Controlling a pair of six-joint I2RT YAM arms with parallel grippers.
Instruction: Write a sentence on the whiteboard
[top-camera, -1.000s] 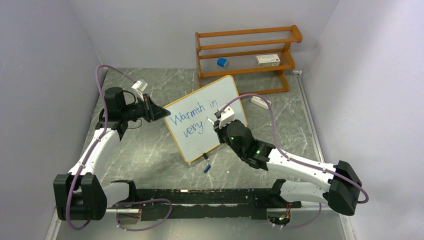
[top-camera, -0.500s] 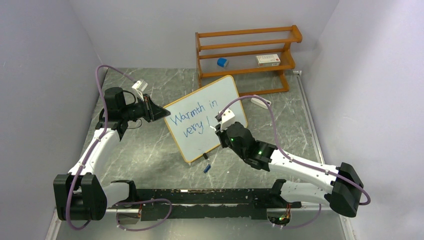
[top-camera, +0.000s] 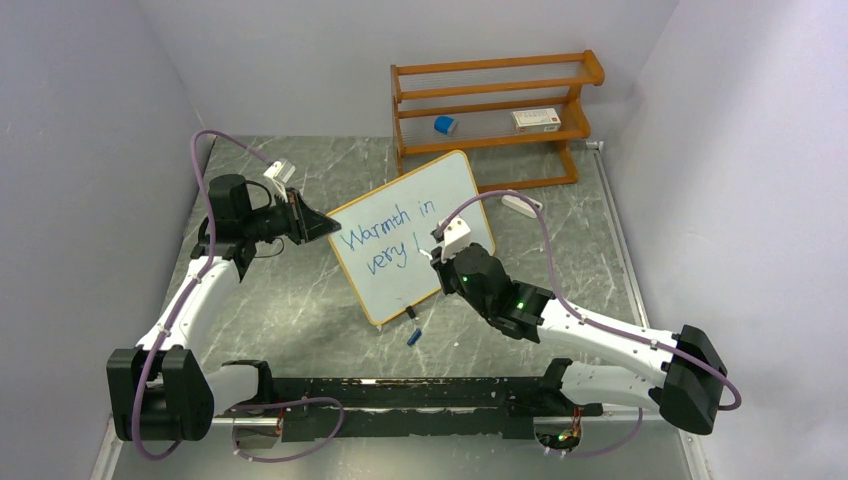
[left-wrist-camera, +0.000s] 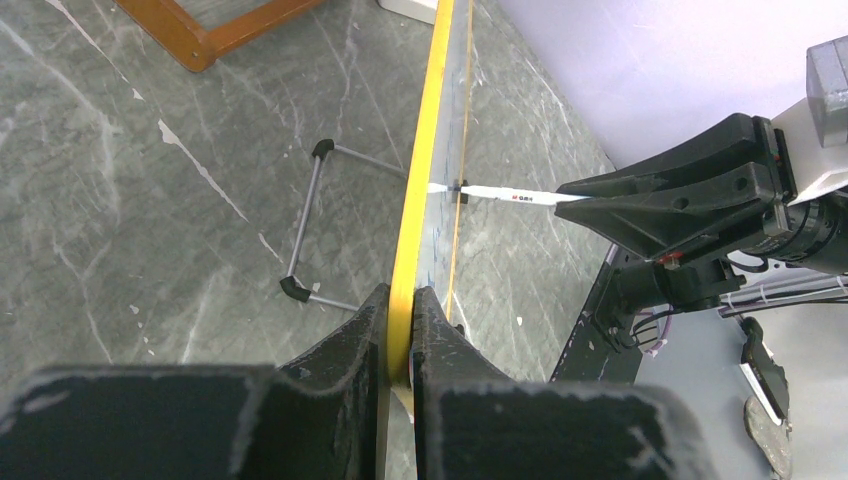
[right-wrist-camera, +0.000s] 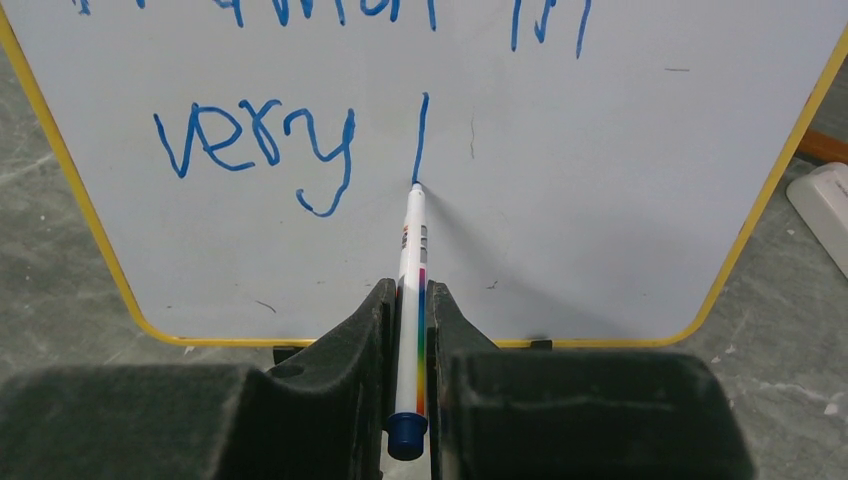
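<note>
The whiteboard (top-camera: 420, 215) stands mid-table, just in front of the rack (top-camera: 490, 105), its face turned toward the arms. The left arm climbs up the left side, bends at the wrist and points right, and the left gripper (left-wrist-camera: 401, 303) is pinched tight on the board's yellow left edge, one finger on each side of the frame. The right arm lies long and low from its base at the near right, stretched left across the table (top-camera: 300, 300), with its wrist angled at the board's lower right part. The right gripper (right-wrist-camera: 410, 296) is clamped narrow on a marker (right-wrist-camera: 412, 250), tip forward. The tip is touching the board, right at the foot of a lone vertical stroke after "very". The sentence (top-camera: 385, 240), in blue, reads "Warmth in" on top and "very" plus that stroke beneath. A small blue piece (top-camera: 412, 338) lies on the table near the board's bottom corner.
</note>
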